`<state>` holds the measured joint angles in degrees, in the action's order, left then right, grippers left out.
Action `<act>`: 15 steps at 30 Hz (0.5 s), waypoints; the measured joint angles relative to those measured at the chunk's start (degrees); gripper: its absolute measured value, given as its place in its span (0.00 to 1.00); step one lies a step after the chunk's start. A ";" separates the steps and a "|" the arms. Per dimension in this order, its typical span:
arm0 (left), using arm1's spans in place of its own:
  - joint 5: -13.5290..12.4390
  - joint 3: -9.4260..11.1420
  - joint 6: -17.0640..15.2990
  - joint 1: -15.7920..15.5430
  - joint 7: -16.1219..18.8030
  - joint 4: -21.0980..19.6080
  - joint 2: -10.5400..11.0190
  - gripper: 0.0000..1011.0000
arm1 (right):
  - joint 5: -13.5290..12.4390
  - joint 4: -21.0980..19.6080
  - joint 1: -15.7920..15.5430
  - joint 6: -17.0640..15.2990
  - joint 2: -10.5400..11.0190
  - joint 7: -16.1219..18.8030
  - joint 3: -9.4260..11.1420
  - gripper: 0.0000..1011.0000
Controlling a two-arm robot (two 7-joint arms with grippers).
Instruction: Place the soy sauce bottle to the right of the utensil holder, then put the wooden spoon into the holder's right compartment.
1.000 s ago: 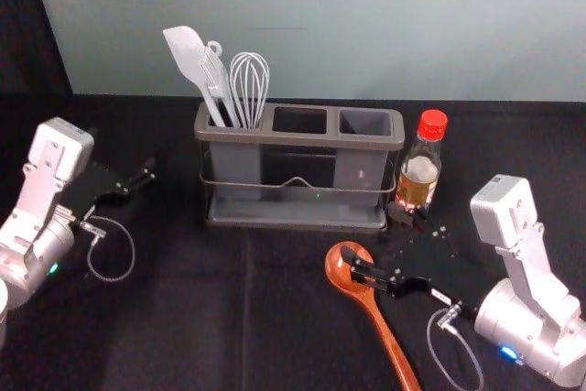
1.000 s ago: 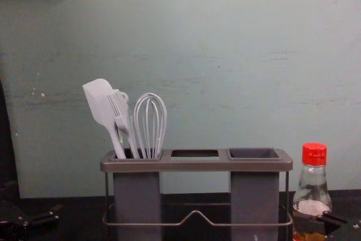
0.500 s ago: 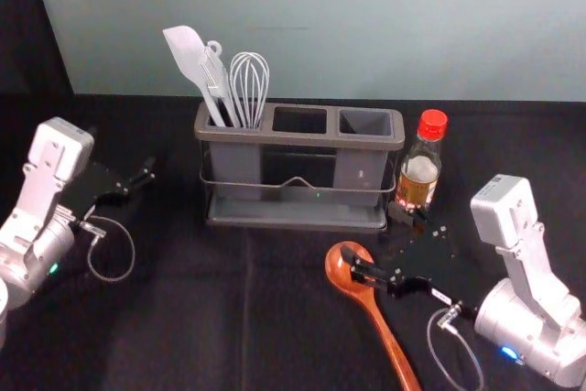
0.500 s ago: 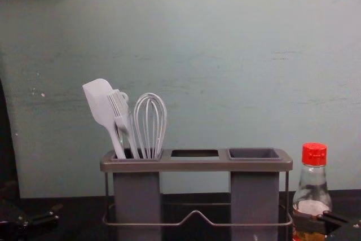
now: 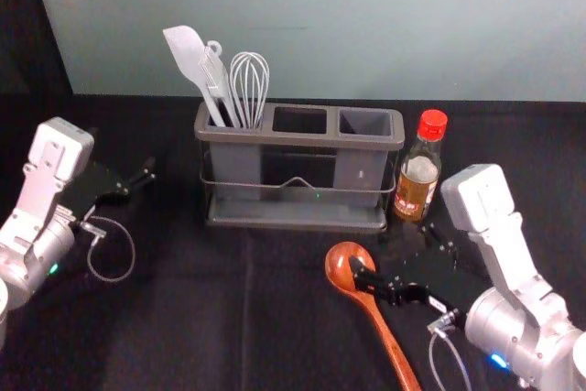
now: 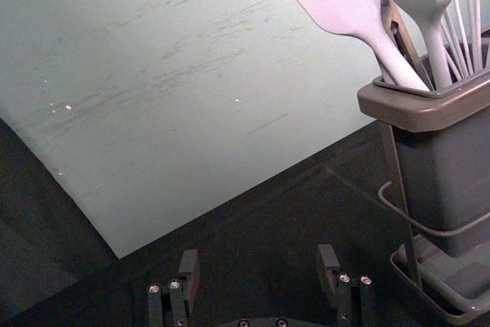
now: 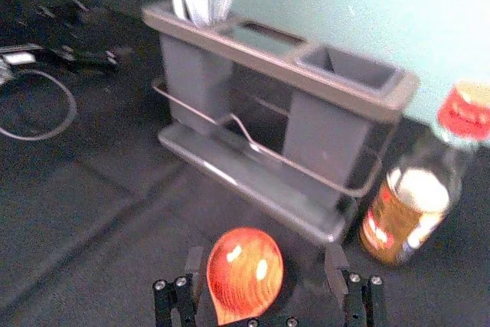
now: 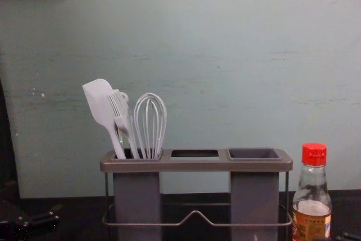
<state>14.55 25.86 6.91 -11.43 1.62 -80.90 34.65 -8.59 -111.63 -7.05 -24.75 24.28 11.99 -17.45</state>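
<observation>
Soy sauce bottle (image 5: 418,176) upright at three o'clock of utensil holder (image 5: 298,140), apparently placed to leave right compartment (image 5: 364,123) free for wooden spoon (image 5: 338,267). Right claw (image 7: 264,259), released, by spoon's bowl at five o'clock; left claw (image 6: 259,254), spread, idle at nine.

Black cloth (image 5: 183,327) beneath holder (image 5: 298,140), bottle (image 5: 417,174), spoon (image 5: 385,335)

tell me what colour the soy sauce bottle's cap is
The cap is bright red, best seen in the chest view.
</observation>
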 joint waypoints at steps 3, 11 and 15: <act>0.00 0.00 0.00 0.00 0.00 0.00 0.00 0.99 | 0.57 -1.92 -0.38 -5.89 -1.86 -2.27 0.19 0.99; 0.00 0.00 0.00 0.00 0.01 0.00 0.00 0.99 | 1.42 -3.34 1.87 -19.27 -5.82 -4.58 -0.14 0.99; 0.00 0.00 0.00 0.00 0.00 0.00 0.00 0.99 | 1.89 -2.49 3.40 -22.50 -6.88 -4.53 -0.73 0.99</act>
<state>14.55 25.86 6.91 -11.44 1.62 -80.90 34.65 -6.70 -114.12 -3.66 -47.24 17.40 7.46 -18.18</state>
